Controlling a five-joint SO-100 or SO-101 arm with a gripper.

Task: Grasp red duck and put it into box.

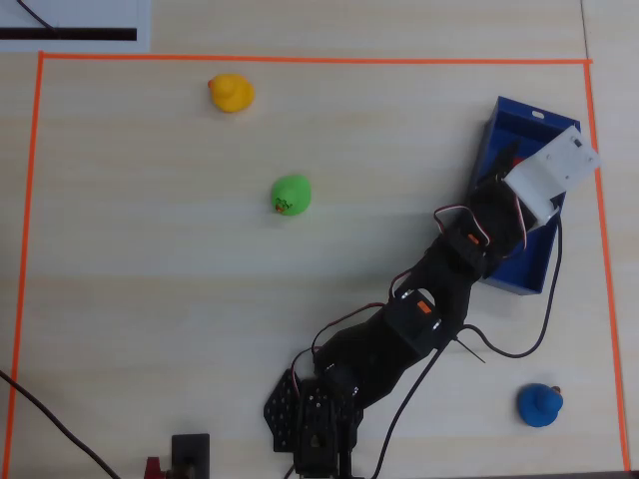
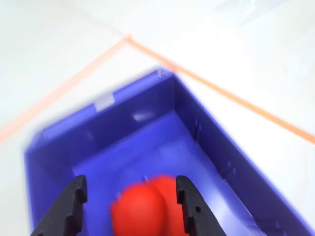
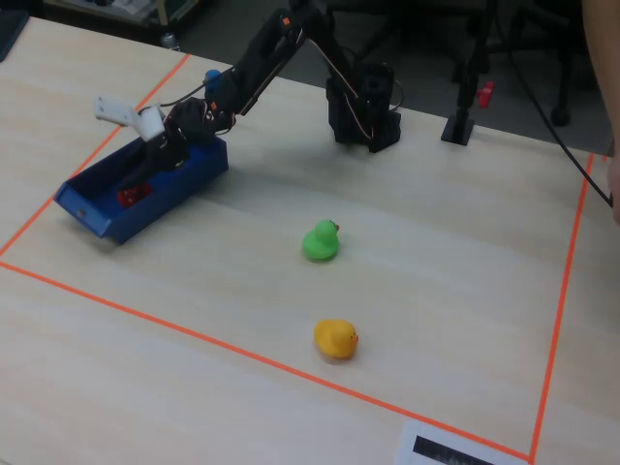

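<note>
Wrist view: my fingers [image 2: 130,196] are spread apart, black tips either side of the red duck [image 2: 145,206]. I see a gap between the left tip and the duck; the right tip is just beside it, contact I can't tell. So open, not clamped on it. The duck sits inside the blue box [image 2: 206,132], low against the floor of the bin; whether it's fully resting there is blurred.

Past the duck I see the box's far wall with a small pale label [image 2: 104,103], then the orange tape line [image 2: 221,91] on the light table [image 2: 59,44] beyond.

Fixed view: the arm [image 3: 262,53] reaches from its base [image 3: 363,111] down into the box [image 3: 155,208], red duck [image 3: 131,194] visible inside near the middle.

Overhead view: the arm [image 1: 439,279] covers most of the box [image 1: 524,269], which lies near the right tape edge. Only a sliver of red [image 1: 516,160] shows there. Blue duck [image 1: 539,404] sits on the table near the lower right corner, well apart from the box. Green duck [image 1: 292,195] is mid-table, yellow duck [image 1: 231,92] farther out near the top tape line.
</note>
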